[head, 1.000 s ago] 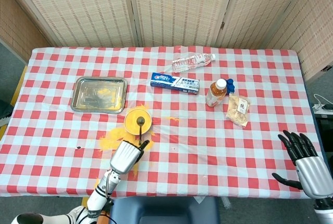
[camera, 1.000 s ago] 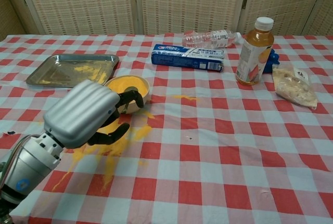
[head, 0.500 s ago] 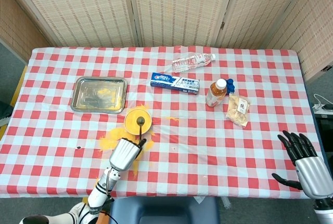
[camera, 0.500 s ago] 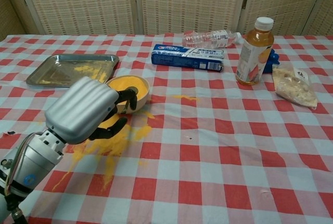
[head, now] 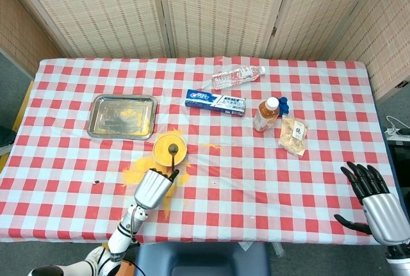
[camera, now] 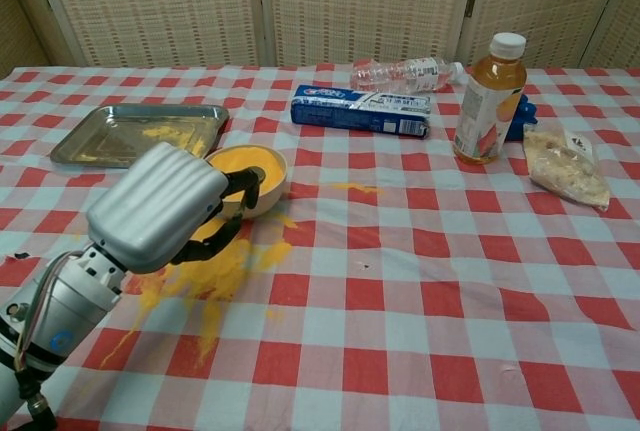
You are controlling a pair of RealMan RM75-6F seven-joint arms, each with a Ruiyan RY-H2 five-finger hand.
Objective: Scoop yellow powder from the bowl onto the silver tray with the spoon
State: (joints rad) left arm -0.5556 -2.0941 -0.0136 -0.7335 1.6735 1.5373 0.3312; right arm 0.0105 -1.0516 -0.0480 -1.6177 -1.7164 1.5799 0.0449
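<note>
The white bowl (head: pixel 170 149) (camera: pixel 250 167) of yellow powder stands just right of and nearer than the silver tray (head: pixel 123 116) (camera: pixel 140 134), which carries a little powder. The dark spoon (head: pixel 173 158) has its head in the bowl and its handle pointing toward me. My left hand (head: pixel 154 188) (camera: pixel 160 207) sits at the bowl's near side, fingers curled around the handle's end. In the chest view the hand hides most of the spoon. My right hand (head: pixel 378 202) hovers at the table's front right corner, fingers spread and holding nothing.
Spilled yellow powder (head: pixel 136 173) (camera: pixel 215 269) covers the cloth in front of the bowl. A cling film box (head: pixel 216 102), a lying water bottle (head: pixel 238 76), a juice bottle (head: pixel 266 114) and a snack bag (head: pixel 294 136) sit at the back and right.
My left hand has shifted slightly left and toward the bowl, still curled at the spoon's handle. The spoon's head stays in the bowl. The right hand has barely moved.
</note>
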